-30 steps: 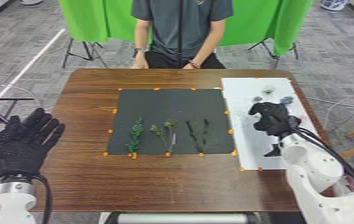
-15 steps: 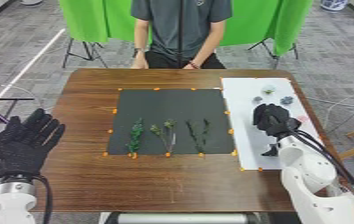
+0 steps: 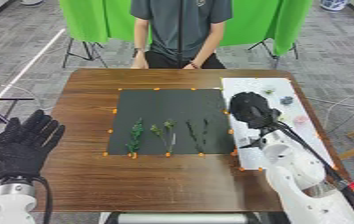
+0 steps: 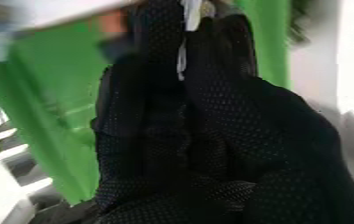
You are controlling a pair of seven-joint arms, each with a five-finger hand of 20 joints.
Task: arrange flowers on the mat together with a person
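Right hand [image 3: 252, 109] first: in the head view it hangs over the inner edge of the white mat [image 3: 250, 160], palm and fingers near the border with the black mat [image 3: 167, 105]. Its fingers are drawn together, and the right wrist view has them pinching a pale, slender piece [image 4: 192, 15] at their tips; whether that is petal or stem, I can't tell.

What matters next is the line from that hand to the thin stems [image 3: 205, 134] on the black mat. They lie to its left and closer to the robot, long axis running from the robot's side towards the far side. If the pinched piece is meant for a stem's far end, the hand probably needs a short sideways travel and a slight draw back, then a gentle lowering. The budded stems [image 3: 170, 135] and the leafy stem [image 3: 136, 135] lie farther left, roughly parallel.

The head view gives the layout, including the blue-grey flower [image 3: 286, 100] and pink flower [image 3: 300, 119] on the white mat; the right wrist view gives the grip. The left hand [image 3: 22, 150], fingers straight, is beyond the tabletop's [image 3: 173, 185] left edge, much less handy for this.
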